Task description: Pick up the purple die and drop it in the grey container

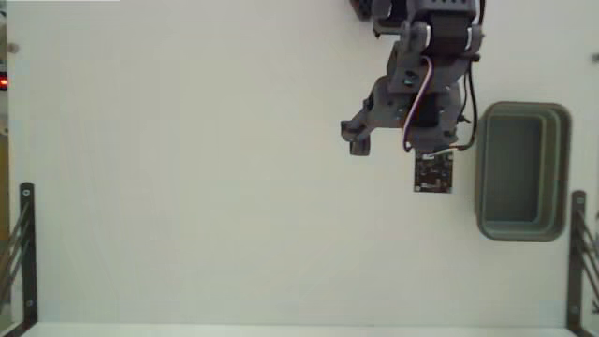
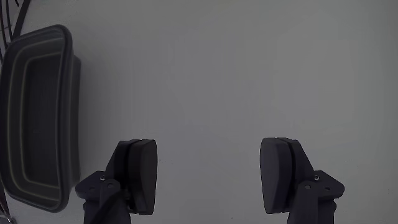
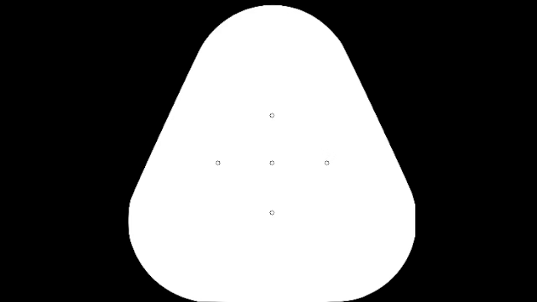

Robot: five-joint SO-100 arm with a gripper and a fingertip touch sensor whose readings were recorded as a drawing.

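The small magenta-purple die cannot be found in either the fixed view or the wrist view; whether the arm covers it in the fixed view cannot be told. In the fixed view the dark grey robot arm (image 1: 421, 84) enters from the top edge, its base cut off there, and it hides the white tabletop (image 1: 187, 168) beneath it. A small black square circuit board (image 1: 434, 172) hangs at the arm's lower end.

One rectangular grey-green tub with rounded corners and a thick rim (image 1: 522, 170) stands on the tabletop just right of the arm in the fixed view; its inside looks bare. In the wrist view the same tub (image 2: 37, 118) sits at the left edge, partly cut off.

The two-fingered dark pincer (image 2: 211, 177) shows best in the wrist view: its two flat pads (image 2: 140, 174) stand wide apart with only bare tabletop between them, holding nothing.

Two black metal brackets (image 1: 26, 253) stand at the lower corners of the fixed view, each cut by the edge.
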